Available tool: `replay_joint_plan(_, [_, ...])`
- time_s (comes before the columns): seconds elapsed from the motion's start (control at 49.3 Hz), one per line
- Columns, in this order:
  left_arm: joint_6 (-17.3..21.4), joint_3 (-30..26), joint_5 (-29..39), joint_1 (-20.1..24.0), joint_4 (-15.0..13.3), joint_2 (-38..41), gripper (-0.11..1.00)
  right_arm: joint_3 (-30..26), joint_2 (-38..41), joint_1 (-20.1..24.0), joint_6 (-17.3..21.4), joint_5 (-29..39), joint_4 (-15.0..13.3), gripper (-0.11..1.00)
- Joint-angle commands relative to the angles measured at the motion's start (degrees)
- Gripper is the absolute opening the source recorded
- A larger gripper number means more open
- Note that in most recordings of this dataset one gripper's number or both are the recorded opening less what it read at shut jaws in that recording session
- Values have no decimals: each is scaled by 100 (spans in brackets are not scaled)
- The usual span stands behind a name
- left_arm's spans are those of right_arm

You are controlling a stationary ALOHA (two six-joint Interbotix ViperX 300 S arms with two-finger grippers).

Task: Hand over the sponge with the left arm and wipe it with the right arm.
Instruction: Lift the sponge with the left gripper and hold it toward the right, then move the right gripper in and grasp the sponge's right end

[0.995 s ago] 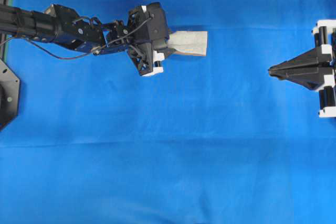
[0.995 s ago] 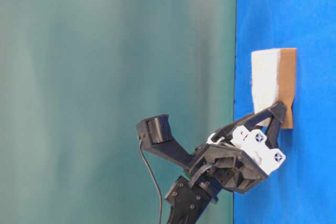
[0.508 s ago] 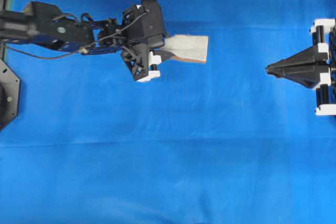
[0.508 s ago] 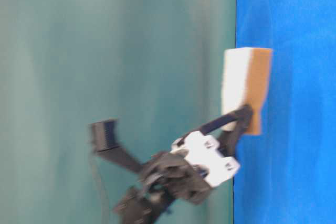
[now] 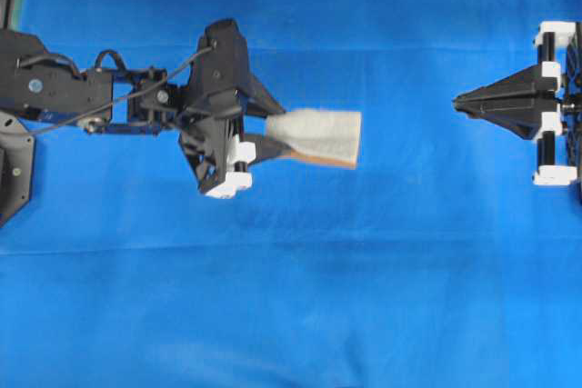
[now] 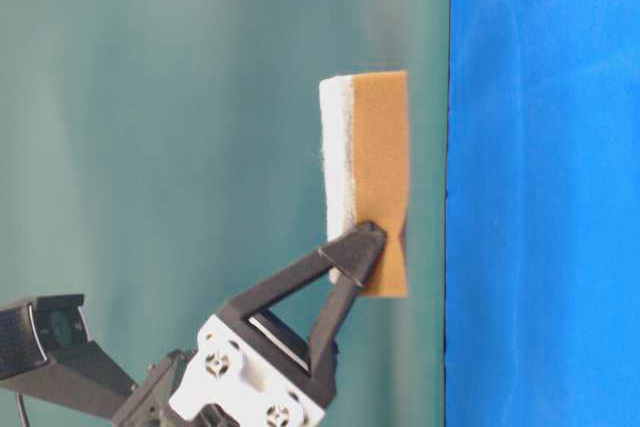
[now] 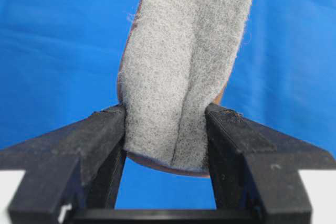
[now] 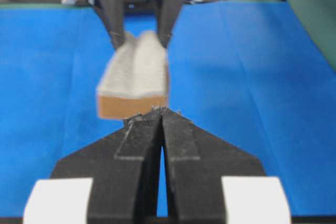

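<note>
Two arms face each other over a blue desk [image 5: 291,315]. At left, the left gripper [image 5: 273,138] pinches the sponge [image 5: 318,136], lifted clear of the desk. Far right, the right gripper [image 5: 459,103] is pressed together, well apart. Handover and wiping remain.

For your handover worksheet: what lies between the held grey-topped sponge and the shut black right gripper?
Nothing: the overhead view shows only bare blue cloth between the grey-topped, tan-backed sponge and the shut black right gripper.
</note>
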Motion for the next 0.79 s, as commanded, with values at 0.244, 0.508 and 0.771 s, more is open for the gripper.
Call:
replay_joint_plan(0.244, [-35, -53, -18, 0, -18, -105, 40, -510, 615, 158, 246, -237, 26, -1])
replay_joint_plan(0.508, [-26, -35, -18, 0, -18, -97, 40, -1239, 1784, 378, 360, -290, 35, 11])
replay_joint_plan(0.771, [-9, -26, 18, 0, -18, -88, 40, -1960, 2813, 387, 519, -132, 88, 73])
